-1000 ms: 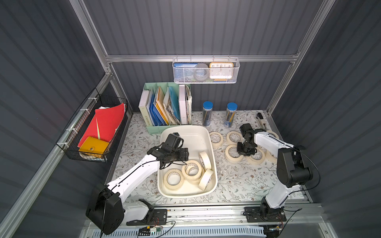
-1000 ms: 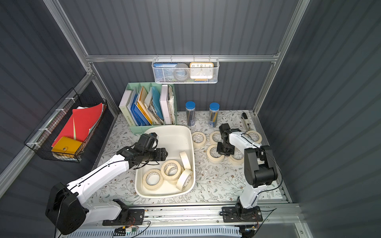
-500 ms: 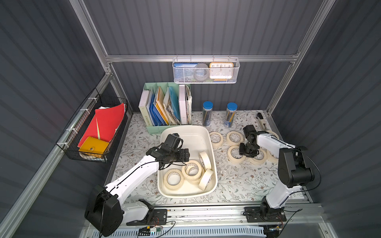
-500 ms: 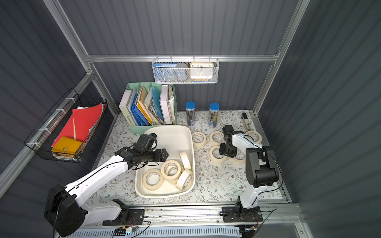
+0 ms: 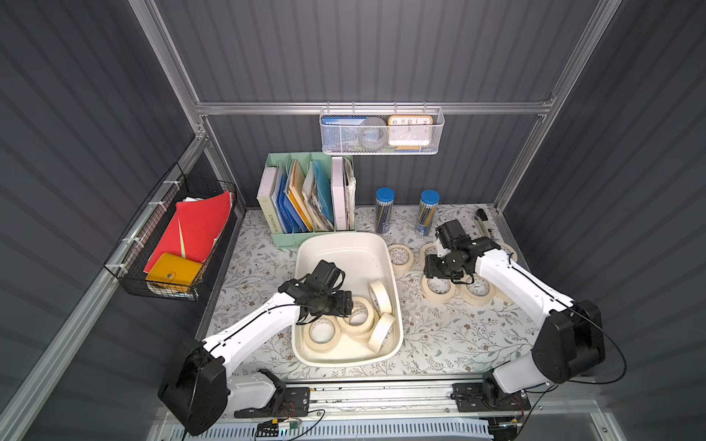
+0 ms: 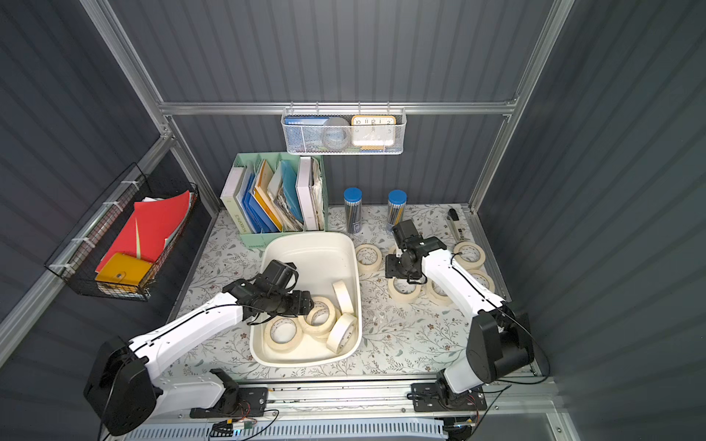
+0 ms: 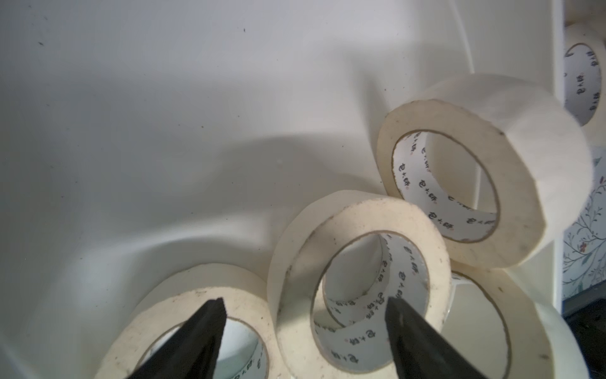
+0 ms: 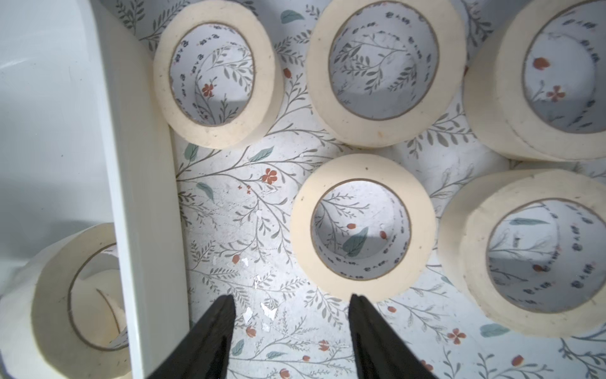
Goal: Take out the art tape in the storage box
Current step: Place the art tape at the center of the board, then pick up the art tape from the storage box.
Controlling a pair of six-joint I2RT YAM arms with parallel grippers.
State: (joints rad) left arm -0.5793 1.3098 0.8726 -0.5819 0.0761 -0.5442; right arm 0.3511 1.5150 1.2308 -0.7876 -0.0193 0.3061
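As I read wrist views: left gripper (image 7: 305, 311) fingers wide, astride wall of tilted art tape (image 7: 360, 210) roll, gripping nothing, low inside storage box (image 5: 344, 235). Right gripper (image 8: 290, 300) fingers part-spread, empty, above floral mat (image 8: 229, 203), beside flat rolls outside box.

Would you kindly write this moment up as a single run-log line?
left gripper: open, over art tape in storage box | right gripper: open, empty, beside taken-out rolls | task: unfinished
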